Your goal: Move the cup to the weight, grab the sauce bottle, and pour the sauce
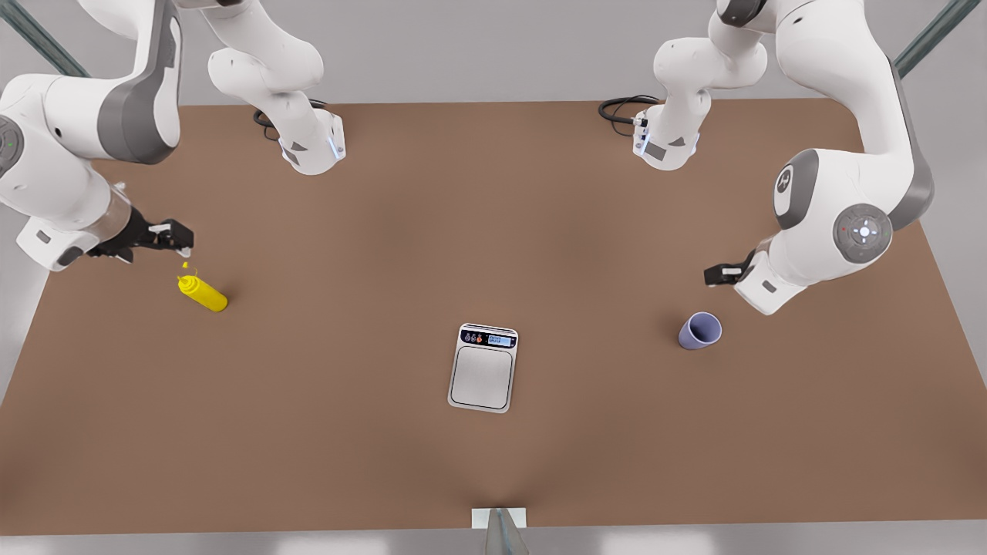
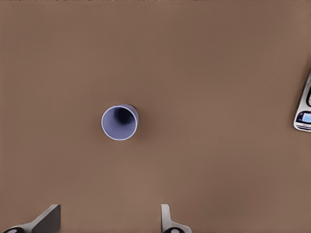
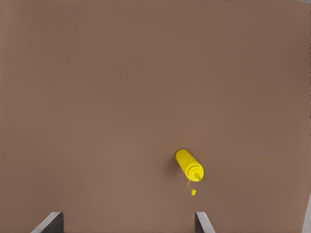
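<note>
Brown worktop (image 1: 493,231) carries everything. Flat rectangular scale, silver-grey plate, white rim (image 1: 483,368), sits mid-worktop; dark display strip has text, too small to read. Left tool (image 1: 715,274), on the front view's right, hovers near the small lavender-blue tumbler (image 1: 700,331), fingers (image 2: 48,218) spread, holding nothing; tumbler stands upright, well apart from the scale. Right tool (image 1: 176,237), on the front view's left, hovers just above the bright yellow squeeze bottle (image 1: 203,293), fingers (image 3: 50,222) spread, empty. Bottle stands upright on the worktop.
</note>
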Controlling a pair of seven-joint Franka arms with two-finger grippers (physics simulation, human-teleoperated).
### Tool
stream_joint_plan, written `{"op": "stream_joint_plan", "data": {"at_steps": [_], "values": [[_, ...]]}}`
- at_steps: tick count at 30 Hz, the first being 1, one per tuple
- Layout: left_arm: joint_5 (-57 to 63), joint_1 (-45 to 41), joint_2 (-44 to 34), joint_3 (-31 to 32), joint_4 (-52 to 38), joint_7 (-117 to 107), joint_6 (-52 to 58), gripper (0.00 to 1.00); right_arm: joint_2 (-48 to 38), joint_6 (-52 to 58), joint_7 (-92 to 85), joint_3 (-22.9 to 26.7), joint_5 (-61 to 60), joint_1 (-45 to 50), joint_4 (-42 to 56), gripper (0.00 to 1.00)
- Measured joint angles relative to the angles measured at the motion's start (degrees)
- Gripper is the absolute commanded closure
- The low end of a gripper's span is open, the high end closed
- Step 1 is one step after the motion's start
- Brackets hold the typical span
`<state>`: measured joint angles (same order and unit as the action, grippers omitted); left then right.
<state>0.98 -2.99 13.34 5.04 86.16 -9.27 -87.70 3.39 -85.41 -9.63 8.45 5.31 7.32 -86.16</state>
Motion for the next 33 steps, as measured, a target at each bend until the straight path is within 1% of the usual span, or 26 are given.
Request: {"op": "stream_joint_plan", "data": {"at_steps": [3, 5, 6, 8, 10, 12, 14, 17, 21, 23, 28, 29, 30, 31, 32, 33], "values": [[1.0, -0.1, 0.5, 0.0, 0.2, -0.7, -0.9, 0.0, 0.3, -1.1, -1.2, 0.1, -0.6, 0.1, -1.1, 0.0], [1.1, -0.3, 2.1, -2.1, 2.8, -1.0, -3.1, 0.0, 2.9, -1.6, -3.6, 0.4, -4.7, -1.2, -4.3, 0.0], [0.5, 0.2, 3.4, -4.1, 5.0, -0.9, -5.3, 0.0, 4.4, -1.8, -5.1, 0.4, -6.3, -3.3, -5.4, 0.0], [-1.2, 2.6, 7.3, -6.8, 7.4, -0.3, -10.0, 0.0, 8.4, -2.5, -8.9, 0.5, -9.6, -10.4, -6.7, 0.0], [-2.2, 3.4, 8.7, -7.6, 11.2, 0.3, -14.7, 0.0, 10.1, -3.3, -13.4, 0.6, -11.6, -16.3, -7.5, 0.0], [-2.7, 3.4, 9.0, -7.8, 15.0, 0.9, -19.0, 0.0, 10.8, -3.7, -18.4, 0.6, -12.8, -20.2, -8.0, 0.0], [-3.1, 3.4, 9.1, -7.8, 16.5, 1.5, -22.2, 0.0, 13.8, -3.6, -24.1, 0.6, -14.2, -24.1, -8.1, 0.0], [-3.4, 3.4, 9.7, -7.9, 17.8, 2.3, -25.8, 0.0, 18.5, -1.9, -34.1, 0.6, -15.9, -26.8, -7.0, 0.0], [-3.6, 3.4, 11.2, -7.9, 19.1, 3.2, -28.7, 0.0, 21.1, 0.7, -48.4, 0.5, -20.1, -31.8, -6.0, 0.0], [-3.7, 3.3, 12.0, -7.9, 19.9, 3.6, -30.0, 0.0, 21.5, 1.6, -56.3, 0.5, -23.4, -34.4, -5.7, 0.0], [-3.8, 3.3, 14.0, -7.9, 23.6, 4.4, -33.4, 0.0, 25.7, 1.1, -76.9, 0.5, -35.7, -36.0, -7.4, 0.0], [-3.7, 3.3, 14.3, -7.8, 23.8, 4.5, -33.9, 0.13, 26.4, 0.7, -81.0, 0.5, -37.9, -37.0, -7.7, 0.0], [-3.7, 3.3, 14.5, -7.8, 23.9, 4.6, -34.4, 0.45, 27.2, 0.5, -84.9, 0.5, -39.8, -38.3, -8.0, 0.0], [-3.7, 3.3, 14.5, -7.7, 24.0, 4.7, -34.8, 0.65, 27.7, 0.4, -88.6, 0.5, -41.3, -39.5, -8.3, 0.0], [-3.6, 3.3, 14.4, -7.6, 24.0, 4.8, -35.1, 0.79, 28.0, 0.4, -92.2, 0.5, -42.4, -40.4, -8.5, 0.0], [-3.5, 3.3, 14.3, -7.5, 24.0, 4.8, -35.4, 0.79, 28.3, 0.4, -95.6, 0.6, -43.2, -41.1, -9.1, 0.0]]}}
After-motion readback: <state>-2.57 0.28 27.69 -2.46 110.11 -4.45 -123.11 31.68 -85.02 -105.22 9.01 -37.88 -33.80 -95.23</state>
